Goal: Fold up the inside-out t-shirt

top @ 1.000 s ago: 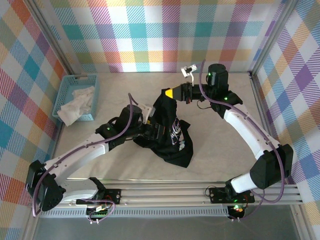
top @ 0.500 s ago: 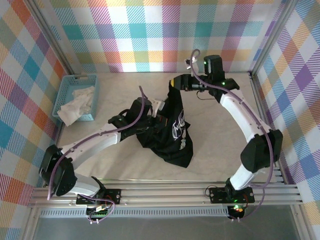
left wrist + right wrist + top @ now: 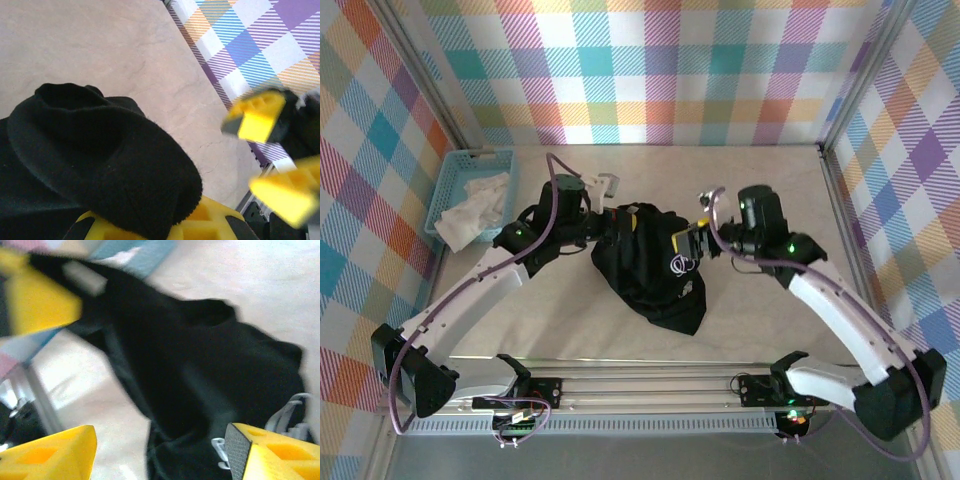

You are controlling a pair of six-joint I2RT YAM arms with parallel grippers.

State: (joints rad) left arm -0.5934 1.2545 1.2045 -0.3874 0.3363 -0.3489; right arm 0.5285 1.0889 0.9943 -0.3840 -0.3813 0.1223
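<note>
Mid-task on the bench (image 3: 520, 310): the t-shirt (image 3: 655, 270) sits in a dark, bunched heap at the middle, between the two arms, with no fold made in it yet. The left claw (image 3: 608, 226) is pressed together on a thick roll of black cloth at the heap's upper left edge; its wrist view shows the fabric draped over the yellow finger. The right claw (image 3: 685, 243) stands spread at the heap's right side, just beside the pale print (image 3: 680, 268), gripping nothing, its two yellow fingers wide apart with the shirt lying beyond them.

By the look of it, the work in hand is the spreading-out stage — the garment must be opened and laid flat before any folding can count. The next move seems to call for the right claw to close on a true edge, a hem or a shoulder, opposite the left claw's hold, so the pair can draw the cloth taut and lower it flat. Which seam lies nearest is hard to tell in so crumpled a pile — and a pinch through several layers would only drag the lump along.

The bench top is a pale, marbled surface. A light-blue basket (image 3: 455, 180) holding a white cloth (image 3: 475, 205) stands at the far left, well apart from the shirt. Pastel plaid walls (image 3: 620, 70) close in three sides; an aluminium rail (image 3: 650, 385) carries the arm bases along the near edge.
</note>
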